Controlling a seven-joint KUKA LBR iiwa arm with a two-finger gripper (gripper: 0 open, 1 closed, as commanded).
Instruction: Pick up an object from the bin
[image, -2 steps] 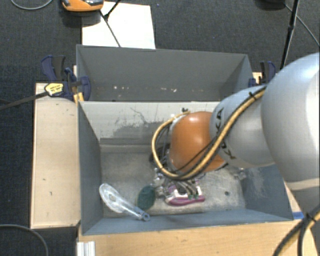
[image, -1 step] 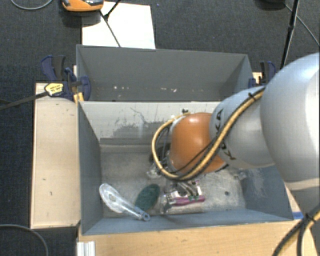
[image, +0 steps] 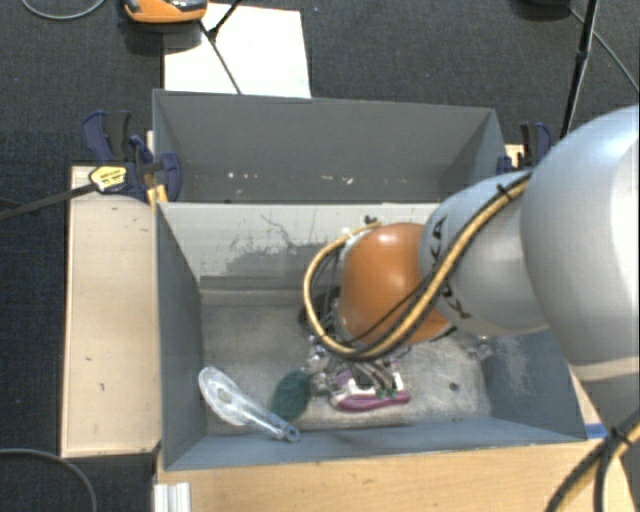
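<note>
My gripper (image: 338, 370) is low in the bin's front middle, under the arm's orange cover, and much of it is hidden. Right below it, touching or nearly touching it, lies a magenta and white thing (image: 372, 398) on the bin floor. I cannot tell whether the gripper has hold of it. A dark green rounded thing (image: 291, 395) sits just left of the gripper. Further left lies a clear plastic scoop (image: 234, 400) with its handle running toward the green thing.
The arm comes in from the right and covers the bin's right half. The bin's front wall stands close in front of the three things. Bare floor shows at the back left.
</note>
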